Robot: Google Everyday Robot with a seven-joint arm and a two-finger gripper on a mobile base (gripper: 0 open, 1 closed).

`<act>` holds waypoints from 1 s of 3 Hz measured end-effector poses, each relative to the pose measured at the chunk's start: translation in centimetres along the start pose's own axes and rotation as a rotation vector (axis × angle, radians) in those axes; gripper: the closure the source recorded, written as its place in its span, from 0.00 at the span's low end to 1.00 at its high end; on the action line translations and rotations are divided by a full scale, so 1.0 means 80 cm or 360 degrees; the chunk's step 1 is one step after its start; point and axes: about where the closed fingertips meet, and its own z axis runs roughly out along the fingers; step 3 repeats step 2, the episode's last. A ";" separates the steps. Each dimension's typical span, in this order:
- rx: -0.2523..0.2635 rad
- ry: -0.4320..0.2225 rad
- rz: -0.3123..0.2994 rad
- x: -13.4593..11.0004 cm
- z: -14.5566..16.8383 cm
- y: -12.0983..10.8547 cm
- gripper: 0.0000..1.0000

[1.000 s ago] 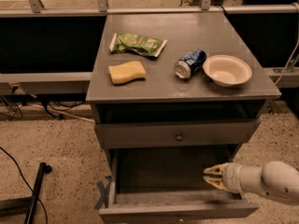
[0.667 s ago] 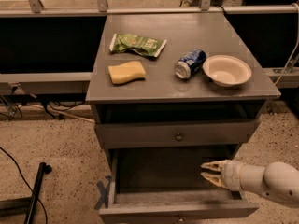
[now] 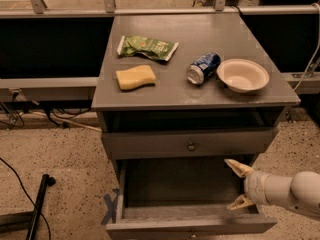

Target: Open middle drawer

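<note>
The middle drawer [image 3: 150,184] stands pulled out below the shut drawer, its plain grey inside showing and nothing in it. Its front panel [image 3: 190,228] is at the bottom edge of the camera view. My gripper [image 3: 228,184] hangs over the right side of the open drawer, coming in from the right on a white arm [image 3: 295,191]. Its two tan fingers [image 3: 237,167] are spread apart and hold nothing.
Above it is a shut drawer [image 3: 150,145] with a small round knob [image 3: 191,146]. The cabinet top [image 3: 165,91] carries a green chip bag [image 3: 147,47], a yellow sponge [image 3: 135,77], a blue can [image 3: 202,67] on its side and a white bowl [image 3: 243,74]. A black pole [image 3: 37,209] lies on the floor at left.
The fingers have spread wider apart than in the earlier frames. The gripper has stayed over the right side of the open drawer, which has not moved.
</note>
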 end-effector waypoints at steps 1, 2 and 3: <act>0.0000 -0.0008 -0.0005 -0.002 0.002 0.000 0.00; 0.0000 -0.0008 -0.0005 -0.002 0.002 0.000 0.00; 0.0000 -0.0008 -0.0005 -0.002 0.002 0.000 0.00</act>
